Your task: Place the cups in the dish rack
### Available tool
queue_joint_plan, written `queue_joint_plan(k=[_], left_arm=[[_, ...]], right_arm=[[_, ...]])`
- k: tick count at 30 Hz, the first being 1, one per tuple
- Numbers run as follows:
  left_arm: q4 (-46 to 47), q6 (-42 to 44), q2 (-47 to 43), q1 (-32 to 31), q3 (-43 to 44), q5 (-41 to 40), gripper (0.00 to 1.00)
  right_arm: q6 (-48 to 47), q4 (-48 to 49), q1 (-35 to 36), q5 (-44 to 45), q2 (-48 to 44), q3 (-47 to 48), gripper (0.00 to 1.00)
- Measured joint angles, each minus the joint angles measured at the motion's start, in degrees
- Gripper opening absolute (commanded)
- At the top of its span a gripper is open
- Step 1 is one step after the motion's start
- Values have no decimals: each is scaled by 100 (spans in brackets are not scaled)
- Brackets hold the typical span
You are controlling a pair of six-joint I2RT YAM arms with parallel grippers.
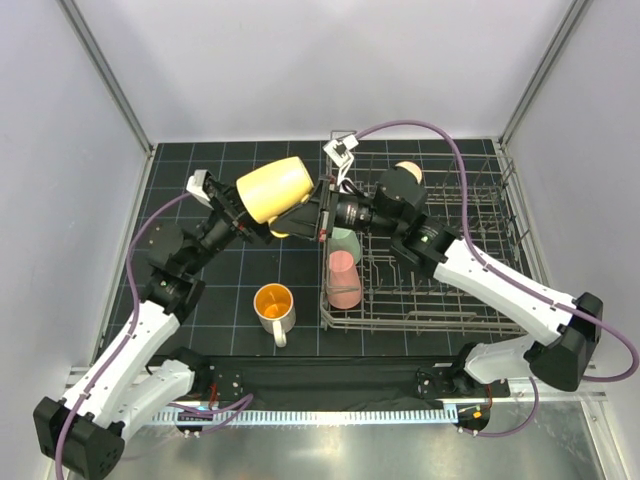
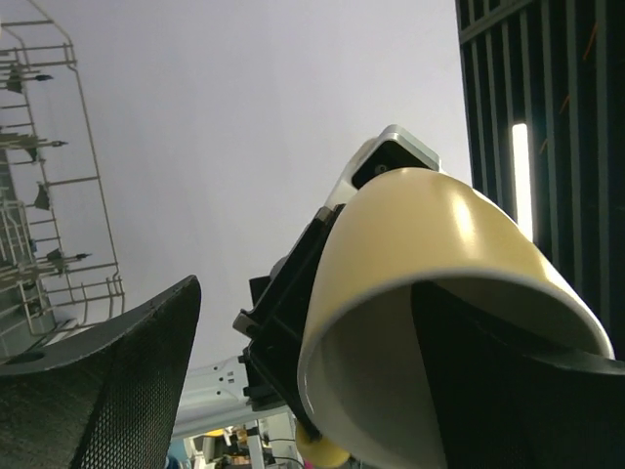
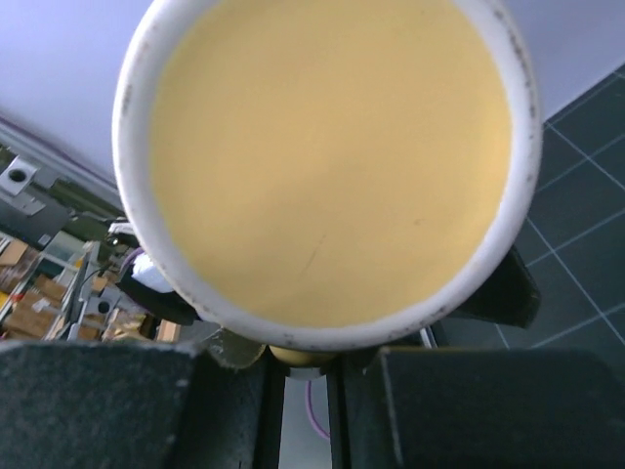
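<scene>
The right tool [image 1: 296, 224] is clenched on the yellow cup [image 1: 272, 188]. The cup is up in the air, upper middle of the frame, left of the dish rack [image 1: 470, 300]. The left tool [image 1: 248, 222] is released, with its fingers wide apart.

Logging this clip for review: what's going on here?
A handover looks under way above the table. The right gripper is shut on the handle of the yellow cup, while the left gripper stands open with one finger inside the cup. A pink cup and a pale green cup sit in the dish rack; an orange-lined mug stands on the table.
</scene>
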Motion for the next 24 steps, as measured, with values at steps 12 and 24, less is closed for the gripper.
queue_joint_plan(k=[12,24], left_arm=[[-831,-9,-378,304,-260,74,83],[-3508,2048,420,682,1985,376,81]], right_arm=[[-457,-1884,-1504,1207,-1106,-310,4],[-2031,-4874,-3145,3501,-1189,39,4]])
